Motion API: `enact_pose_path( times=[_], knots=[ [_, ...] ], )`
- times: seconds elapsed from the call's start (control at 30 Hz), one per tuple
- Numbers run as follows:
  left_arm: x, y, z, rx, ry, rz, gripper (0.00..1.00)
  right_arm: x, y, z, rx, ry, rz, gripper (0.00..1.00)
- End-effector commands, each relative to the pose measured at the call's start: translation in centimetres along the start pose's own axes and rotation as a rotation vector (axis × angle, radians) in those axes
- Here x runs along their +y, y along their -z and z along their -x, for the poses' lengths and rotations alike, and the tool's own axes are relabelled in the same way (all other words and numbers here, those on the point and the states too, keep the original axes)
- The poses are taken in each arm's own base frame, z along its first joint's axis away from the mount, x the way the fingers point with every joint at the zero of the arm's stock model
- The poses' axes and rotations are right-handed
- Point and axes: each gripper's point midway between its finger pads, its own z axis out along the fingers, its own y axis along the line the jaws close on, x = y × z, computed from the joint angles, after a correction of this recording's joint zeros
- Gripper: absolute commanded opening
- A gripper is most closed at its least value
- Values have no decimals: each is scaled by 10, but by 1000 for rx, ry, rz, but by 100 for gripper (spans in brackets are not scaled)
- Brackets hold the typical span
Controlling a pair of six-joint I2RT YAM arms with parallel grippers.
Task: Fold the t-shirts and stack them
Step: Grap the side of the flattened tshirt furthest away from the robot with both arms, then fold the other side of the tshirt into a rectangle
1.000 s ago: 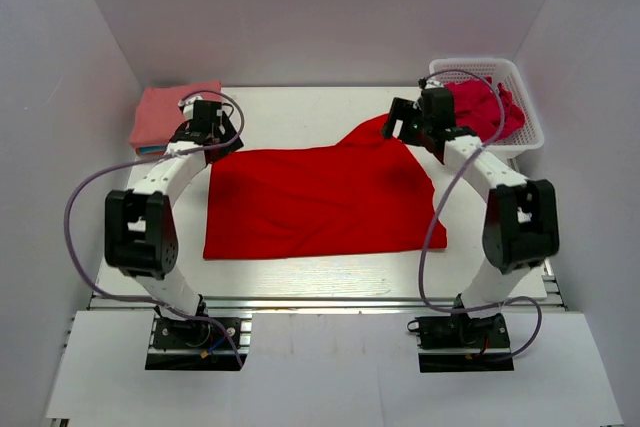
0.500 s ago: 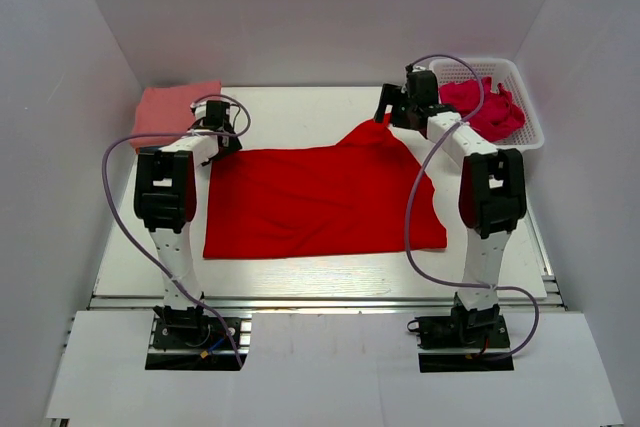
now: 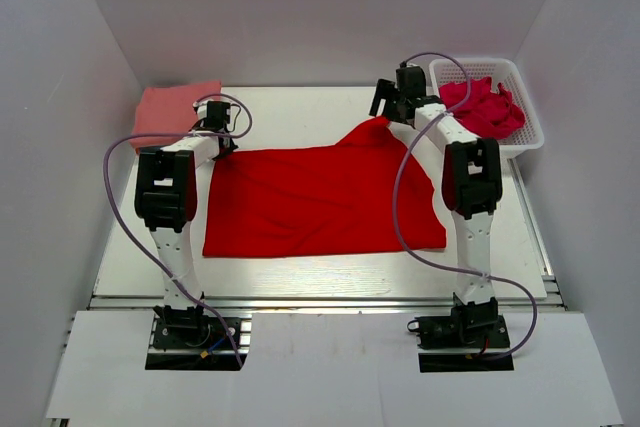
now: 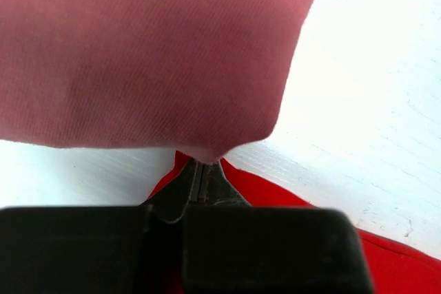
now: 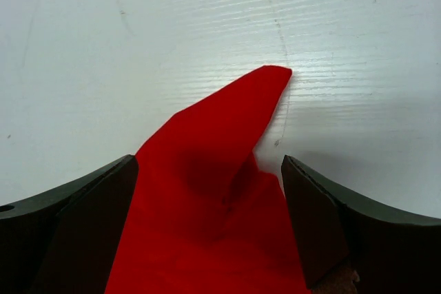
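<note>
**Red tee laid out, both pincers up at its far edge**

Starting nearest the arm bases: seeing a bright red t-shirt (image 3: 320,197) spread mostly flat across the middle of the white worktop (image 3: 300,112), with a straight near hem and a few soft wrinkles.

Moving up to the shirt's far-left corner, got the left pincer (image 3: 215,142) squeezed fully together right on that corner. In the left wrist view, looking at dark fingertips (image 4: 207,187) pressed tight, with red cloth peeking out on both sides.

Over at the peaked far-right corner, got the right pincer (image 3: 383,115) spread wide and clamping nothing. In the right wrist view, seeing a pointed red flap lying on the worktop in the gap between the two dark fingers (image 5: 76,225).

Further back on the left, spotting a folded salmon-pink t-shirt (image 3: 170,112) in the far corner, just beside the left tips.

Far right, finding a white lattice basket (image 3: 480,69) with crimson-pink t-shirts (image 3: 485,107) heaped inside.
</note>
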Motion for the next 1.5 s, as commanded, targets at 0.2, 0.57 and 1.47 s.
enact_pose_path(
  times=[0.2, 0.57, 1.47],
  knots=[
    [0, 8, -3, 28, -22, -30, 0, -27, -35, -4, -12, -140, -119, 80],
    [-1, 8, -13, 43, -32, -57, 0, -16, -75, -10, -22, -205, 6, 69],
    [13, 70, 18, -103, -22, -56, 0, 7, 97, 37, -186, -68, -6, 0]
  ],
)
